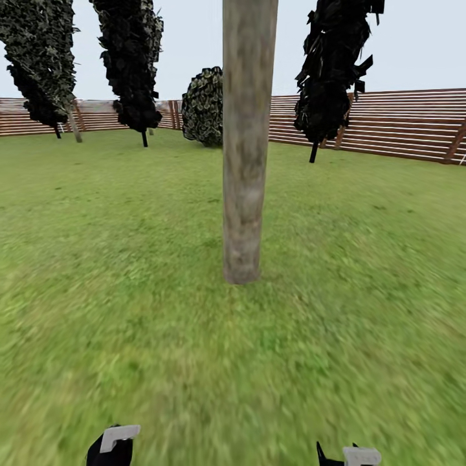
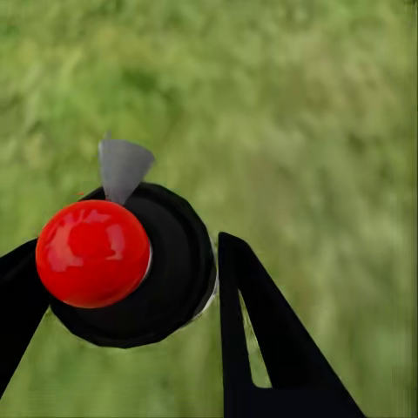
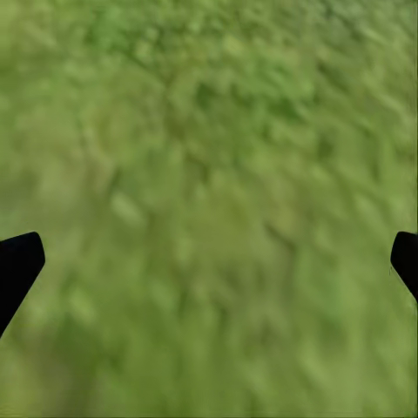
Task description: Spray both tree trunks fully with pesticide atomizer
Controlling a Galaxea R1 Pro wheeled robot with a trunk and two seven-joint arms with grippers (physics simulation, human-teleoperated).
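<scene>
The thick mottled grey-tan tree trunk [image 1: 246, 142] looks like smooth, matt bark with faint vertical streaks. The brown horizontal-slat fence [image 1: 388, 123] reads as wood. The green lawn [image 1: 129, 291] is a soft, blurred matt. The atomizer's round red knob [image 2: 92, 253] is glossy plastic with highlights, its black cap [image 2: 170, 270] matt.

A: What does the left gripper [image 2: 131, 287] hold?
B: The pesticide atomizer [image 2: 161, 279], a round black body topped by a red ball, clamped between both black fingers [image 2: 261, 348].
A: And beyond?
B: A grey nozzle at twelve o'clock; blurred lawn [image 2: 305, 113].
</scene>
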